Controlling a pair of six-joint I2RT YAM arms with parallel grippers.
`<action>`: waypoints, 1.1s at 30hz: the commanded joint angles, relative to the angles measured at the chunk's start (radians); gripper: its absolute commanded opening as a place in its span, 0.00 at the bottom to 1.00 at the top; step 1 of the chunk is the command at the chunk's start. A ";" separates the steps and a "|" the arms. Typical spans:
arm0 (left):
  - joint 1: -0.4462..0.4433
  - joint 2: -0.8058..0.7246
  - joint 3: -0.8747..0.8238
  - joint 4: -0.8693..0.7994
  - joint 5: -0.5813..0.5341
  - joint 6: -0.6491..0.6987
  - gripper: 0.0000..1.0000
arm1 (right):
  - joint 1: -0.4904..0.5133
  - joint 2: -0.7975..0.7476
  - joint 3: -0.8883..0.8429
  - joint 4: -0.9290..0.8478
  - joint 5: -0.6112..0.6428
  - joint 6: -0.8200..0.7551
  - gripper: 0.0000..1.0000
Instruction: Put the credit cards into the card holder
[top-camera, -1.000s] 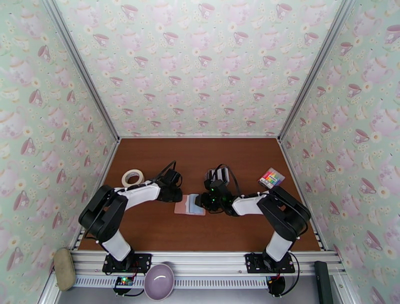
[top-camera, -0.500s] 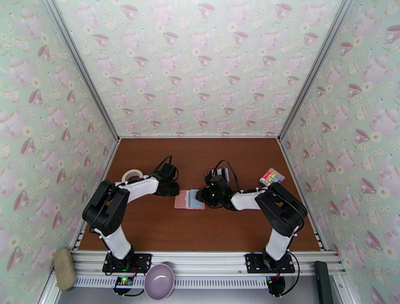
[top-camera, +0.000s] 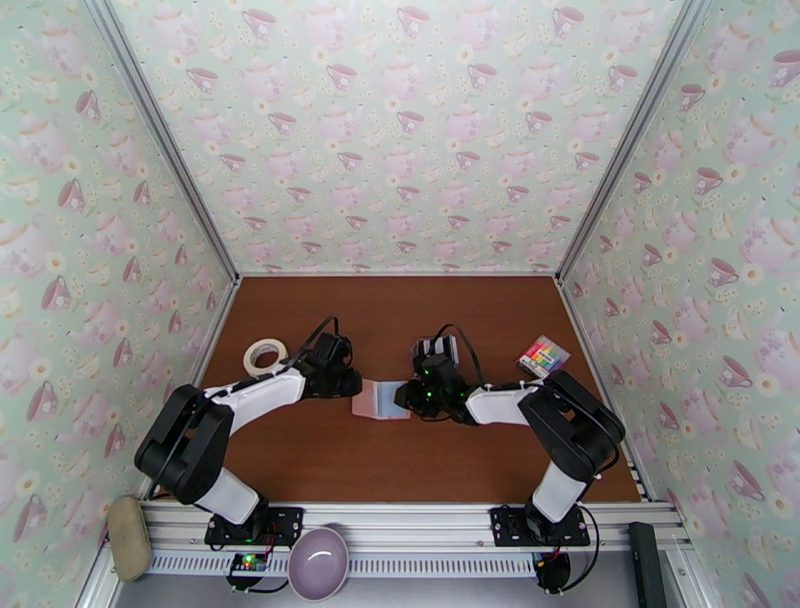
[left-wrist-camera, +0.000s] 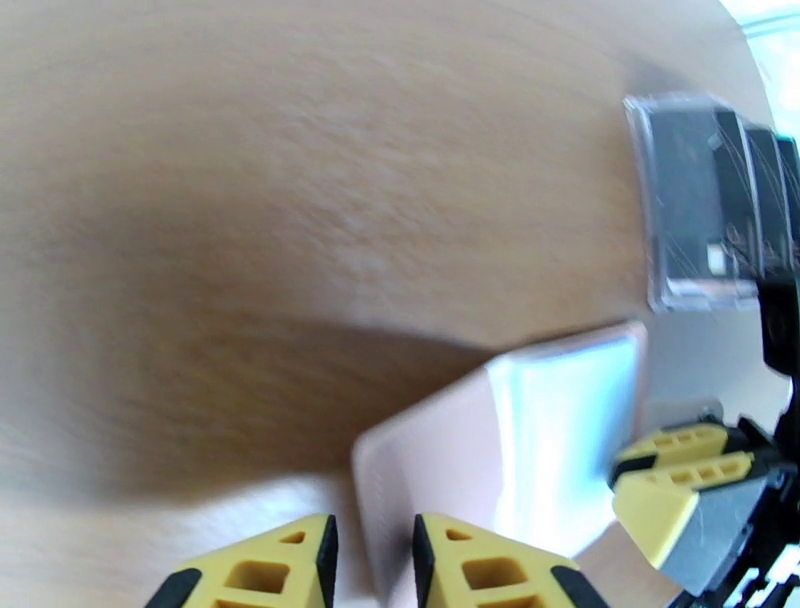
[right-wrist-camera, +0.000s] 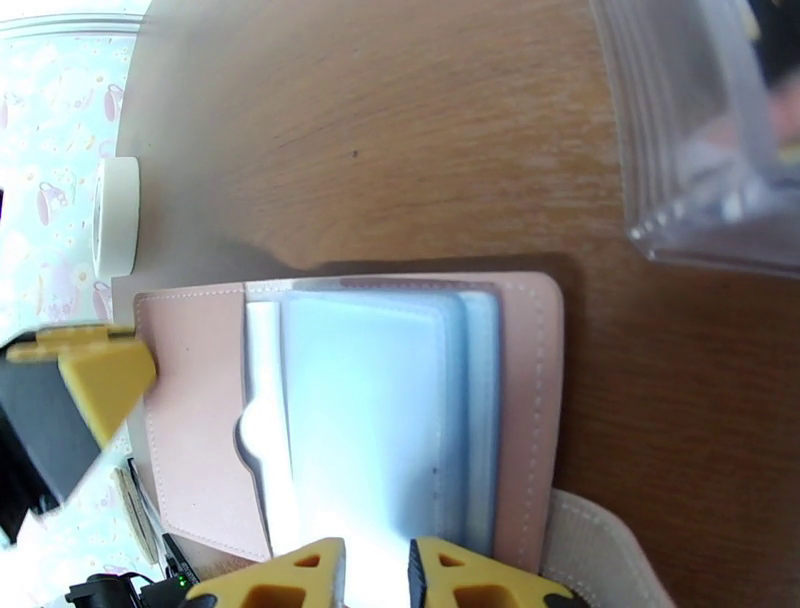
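Left hand is open at the pink flap and right hand at the blue-grey inner sleeves of the small pale pink folding card holder, open on the brown bench between them; it looks light, floppy, with slippery sleeves, so its stitched edges seem the safest hold.

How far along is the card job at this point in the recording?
Done: the card holder is open, its pale sleeves showing no card. Now: the left gripper has its fingers open at the pink flap, the right gripper over the sleeves. Left: the credit cards sit bunched beyond it, all to be slotted in.
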 joint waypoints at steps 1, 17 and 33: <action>-0.022 -0.028 -0.020 0.018 0.035 -0.033 0.28 | 0.015 -0.020 -0.006 -0.016 0.023 0.012 0.25; -0.061 0.039 -0.016 -0.095 -0.160 0.010 0.11 | 0.028 -0.050 0.105 -0.180 0.086 -0.062 0.25; -0.038 0.112 0.058 -0.086 -0.168 0.059 0.37 | 0.027 0.064 0.273 -0.311 0.129 -0.135 0.24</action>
